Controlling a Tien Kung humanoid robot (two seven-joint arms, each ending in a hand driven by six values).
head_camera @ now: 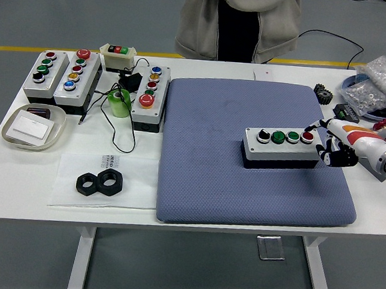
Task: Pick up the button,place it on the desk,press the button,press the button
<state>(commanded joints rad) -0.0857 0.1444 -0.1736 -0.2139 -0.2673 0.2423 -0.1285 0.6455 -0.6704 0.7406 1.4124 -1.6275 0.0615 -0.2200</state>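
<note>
Surface: a white surface [194, 211] stood on a grey floor, with a blue-grey pad [243, 182] covering its right half.
Person: someone in a beige jacket [239, 21] stood at the far edge, arms folded.
Button box: a grey button box [281, 150] lay on the right part of the pad, carrying one black knob, two green buttons and a red button [307, 136] at its right end.
Right hand: the right hand [334, 139] came in from the right edge and sat just beside the box's right end; one white finger reached out just above the red button, the dark fingers curled below it, holding nothing.
Position: the box was directly left of the hand, a fingertip close to the red button.
Far left: four more button boxes [78, 75], a green tape roll [119, 102], a tray [34, 126] and two black nuts [100, 183].
</note>
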